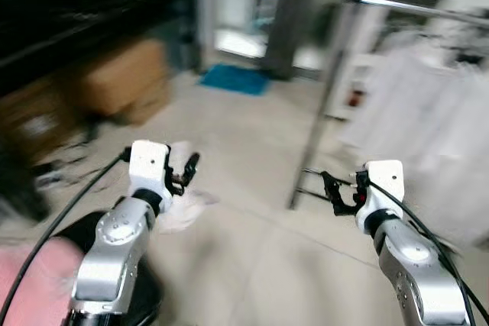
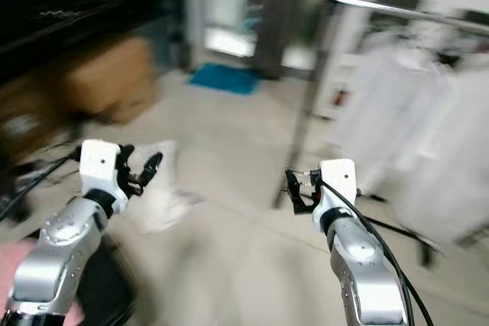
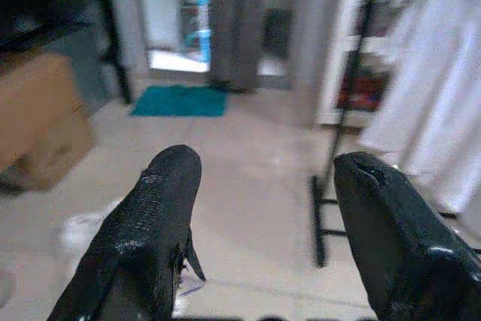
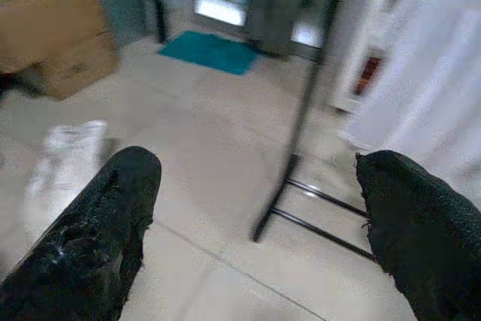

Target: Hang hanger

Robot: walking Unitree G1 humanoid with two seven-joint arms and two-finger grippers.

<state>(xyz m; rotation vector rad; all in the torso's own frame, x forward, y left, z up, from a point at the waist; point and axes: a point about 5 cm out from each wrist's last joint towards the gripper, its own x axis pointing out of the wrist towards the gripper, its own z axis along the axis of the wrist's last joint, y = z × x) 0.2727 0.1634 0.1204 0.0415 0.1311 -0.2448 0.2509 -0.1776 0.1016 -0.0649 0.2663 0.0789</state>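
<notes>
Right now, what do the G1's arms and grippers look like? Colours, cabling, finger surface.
Both arms are silver metal with rounded joint housings and small bolt heads. Each wrist ends in a white boxy block carrying black fingers. The left gripper and right gripper each have two long black fingers with a rough, textured surface. A black cable loops along the left arm, another along the right. No markings legible.

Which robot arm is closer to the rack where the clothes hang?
Right, probably. The right gripper is open and sits beside the clothes rack's upright pole, with white clothes hanging just past it. The left gripper, also open, is over the floor near the cardboard box. Neither holds a hanger.
</notes>
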